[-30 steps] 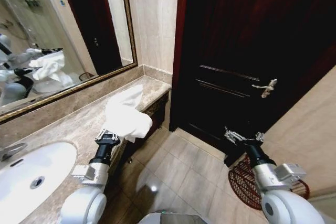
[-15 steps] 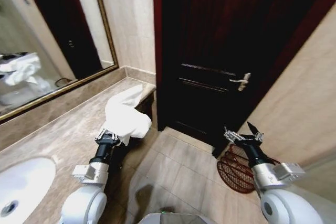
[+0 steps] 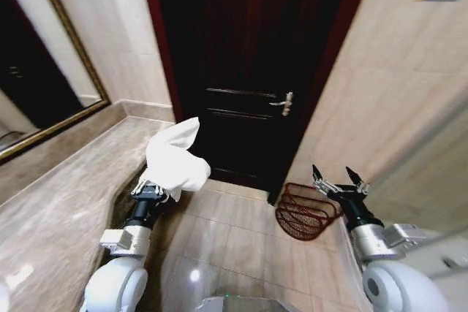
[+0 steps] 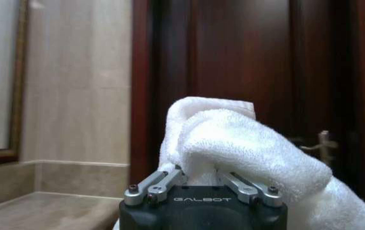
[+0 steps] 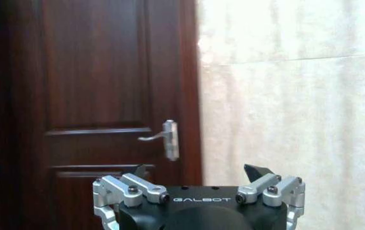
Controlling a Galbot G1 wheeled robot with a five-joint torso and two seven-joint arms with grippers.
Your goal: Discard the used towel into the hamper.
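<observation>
While our left tool (image 3: 156,189) grips the towel (image 3: 175,160) above the worktop (image 3: 51,202) edge, the hamper (image 3: 303,211) sits on the floor off to its right, just beside our empty, spread right tool (image 3: 339,180).

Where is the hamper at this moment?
In the head view the hamper sits on the tiled floor right of centre, by the dark door's lower right corner against the beige wall, just beside the open right tool.
</observation>
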